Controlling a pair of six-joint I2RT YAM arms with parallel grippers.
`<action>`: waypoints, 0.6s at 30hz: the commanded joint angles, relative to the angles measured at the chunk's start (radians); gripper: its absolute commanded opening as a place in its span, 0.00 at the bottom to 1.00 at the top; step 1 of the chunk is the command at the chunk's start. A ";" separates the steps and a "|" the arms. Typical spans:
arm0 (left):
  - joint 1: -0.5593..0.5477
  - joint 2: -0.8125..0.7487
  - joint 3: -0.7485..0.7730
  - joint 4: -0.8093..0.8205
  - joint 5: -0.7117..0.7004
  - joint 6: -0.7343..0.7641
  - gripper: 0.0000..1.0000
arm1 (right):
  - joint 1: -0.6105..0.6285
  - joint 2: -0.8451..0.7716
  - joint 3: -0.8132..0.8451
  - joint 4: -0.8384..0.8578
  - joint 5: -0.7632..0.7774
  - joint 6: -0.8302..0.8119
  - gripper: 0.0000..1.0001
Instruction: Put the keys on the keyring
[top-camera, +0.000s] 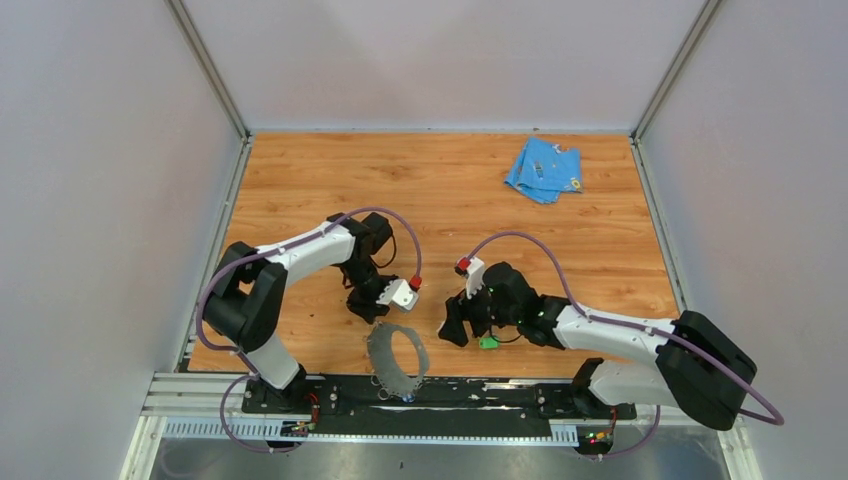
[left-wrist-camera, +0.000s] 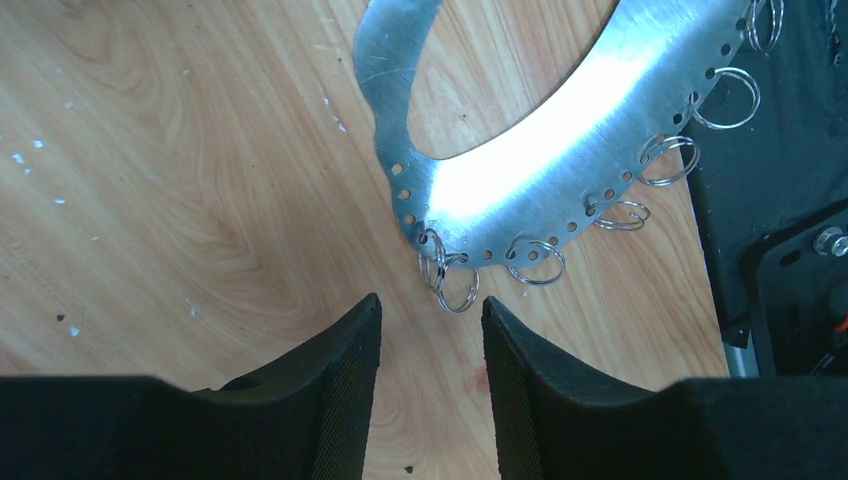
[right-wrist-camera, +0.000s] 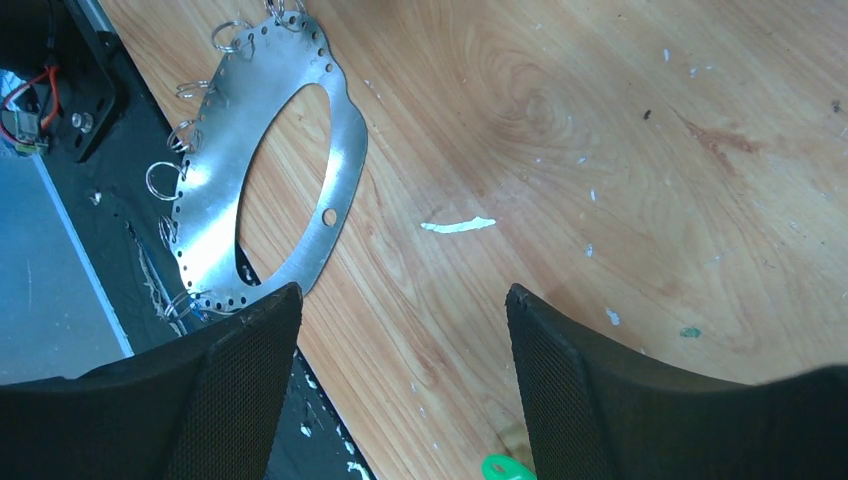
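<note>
The keyring (top-camera: 397, 358) is a grey metal oval band lying flat at the table's near edge, with small split rings in holes along its rim. My left gripper (top-camera: 368, 305) hovers just behind it. In the left wrist view the band (left-wrist-camera: 560, 150) fills the top, and my left gripper (left-wrist-camera: 430, 305) is open and empty, its tips just short of a pair of split rings (left-wrist-camera: 447, 275). The green key (top-camera: 488, 342) lies on the wood by my right gripper (top-camera: 455, 325). In the right wrist view my right gripper (right-wrist-camera: 400, 295) is open and empty, the green key's head (right-wrist-camera: 508, 467) shows at the bottom edge, and the keyring (right-wrist-camera: 215, 200) lies off to the left. The blue key is not clearly visible.
A crumpled light-blue cloth (top-camera: 543, 168) lies at the far right of the wooden table (top-camera: 440, 190). The black base rail (top-camera: 450, 395) runs along the near edge, right beside the keyring. Grey walls close in both sides and the back.
</note>
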 joint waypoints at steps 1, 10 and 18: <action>-0.030 0.028 -0.016 0.009 -0.027 0.043 0.43 | -0.033 -0.025 -0.030 0.097 -0.037 0.039 0.77; -0.070 0.040 -0.050 0.116 -0.061 -0.014 0.37 | -0.082 -0.070 -0.083 0.124 -0.042 0.075 0.77; -0.084 0.047 -0.061 0.160 -0.082 -0.039 0.00 | -0.110 -0.077 -0.092 0.131 -0.071 0.080 0.76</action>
